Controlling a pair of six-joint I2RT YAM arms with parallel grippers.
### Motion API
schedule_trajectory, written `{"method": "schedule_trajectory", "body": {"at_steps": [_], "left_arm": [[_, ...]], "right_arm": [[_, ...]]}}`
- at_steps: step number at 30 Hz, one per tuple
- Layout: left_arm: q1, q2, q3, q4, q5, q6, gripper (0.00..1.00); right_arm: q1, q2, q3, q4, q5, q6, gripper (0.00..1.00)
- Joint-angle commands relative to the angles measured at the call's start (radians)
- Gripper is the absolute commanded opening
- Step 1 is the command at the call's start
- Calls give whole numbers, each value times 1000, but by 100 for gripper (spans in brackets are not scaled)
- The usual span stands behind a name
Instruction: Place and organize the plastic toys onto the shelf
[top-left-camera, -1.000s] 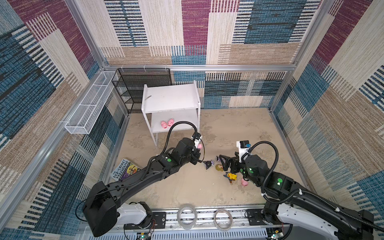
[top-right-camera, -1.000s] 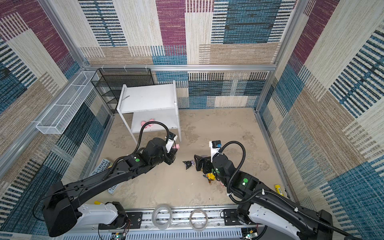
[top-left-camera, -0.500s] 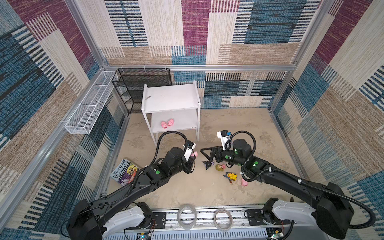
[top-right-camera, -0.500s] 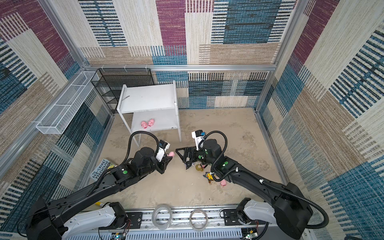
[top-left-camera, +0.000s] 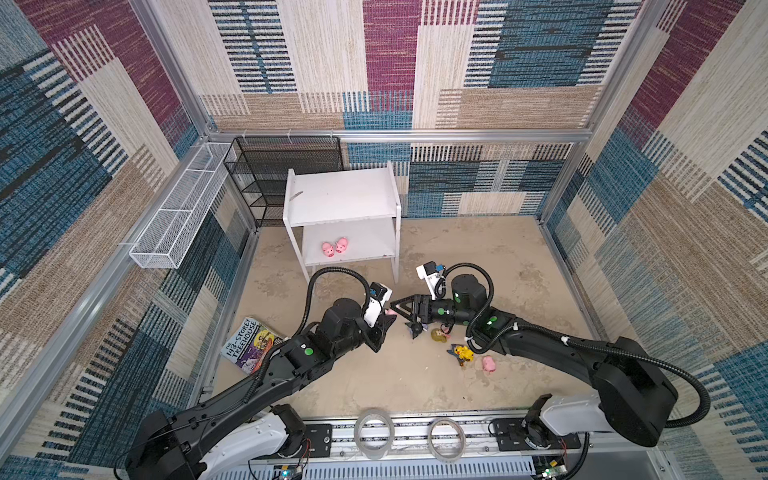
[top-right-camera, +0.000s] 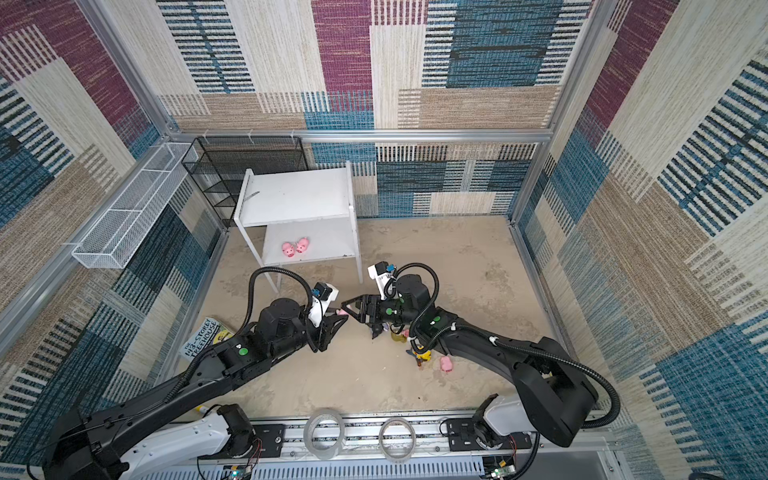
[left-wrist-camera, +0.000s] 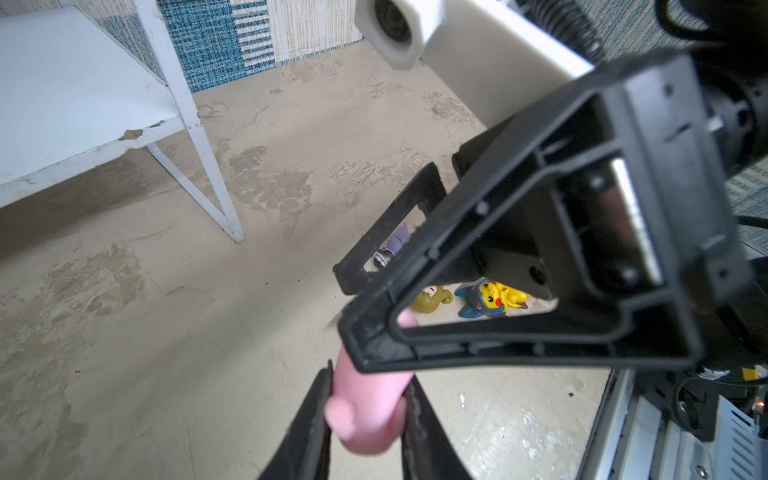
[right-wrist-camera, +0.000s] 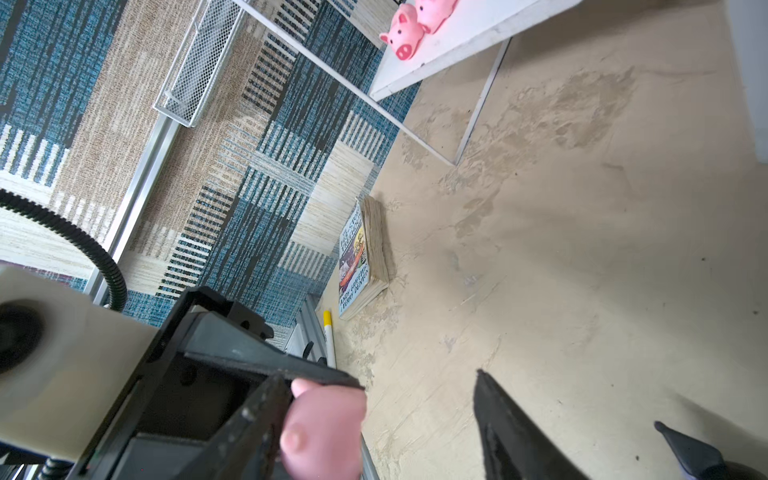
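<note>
Two pink pigs (top-left-camera: 328, 249) sat on the lower tier of the shelf (top-left-camera: 340, 199) at 12 o'clock, the left hand (top-left-camera: 390, 319) clamped a third pig (left-wrist-camera: 365, 399), the right hand (top-left-camera: 400, 312) stood part-open around it, and at least four loose toys (top-left-camera: 463, 353) lay on the tabletop (top-left-camera: 498, 257) at 4 o'clock.

Two pink pigs (top-left-camera: 328, 249) sit together on the white shelf's (top-left-camera: 340, 195) lower board. A third pig (left-wrist-camera: 365, 399) is gripped in the left pincer (top-left-camera: 388, 320). A blond doll (top-left-camera: 438, 335), yellow figure (top-left-camera: 463, 353), dark figure (top-left-camera: 415, 330) and fourth pig (top-left-camera: 488, 364) lie on the floor (top-left-camera: 374, 374).

Two pigs (top-left-camera: 328, 249) sit side by side on the lower board of the shelf (top-left-camera: 340, 199). The mesh rack (top-left-camera: 286, 166) stands behind it, and the book (top-left-camera: 249, 345) lies on the surface (top-left-camera: 478, 249) before it, leftward.
</note>
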Motion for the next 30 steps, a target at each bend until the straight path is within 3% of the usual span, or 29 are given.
{"method": "schedule_trajectory", "body": {"at_steps": [1,6,8,12,18,22,26,30], "left_arm": [[0,-4,1,37,21,17,28],[0,-8,-3,43,10,21,30],[1,-11,-12,56,3,21,37],[0,-23,-44,93,-2,20,51],[1,-50,-91,146,2,20,50],[1,-70,-108,113,-54,12,51],[1,-134,-149,38,-165,-73,54],[2,-201,-157,-107,-250,-152,69]], "right_arm": [[1,21,14,62,-41,27,55],[-5,17,-9,112,-56,82,40],[-13,25,-30,163,-85,134,37],[-32,36,-88,284,-126,254,35],[-53,10,-121,326,-148,321,33],[-56,-30,-87,118,-76,186,34],[-56,-79,-99,-81,19,47,35],[-3,-111,-107,-288,141,-122,40]]}}
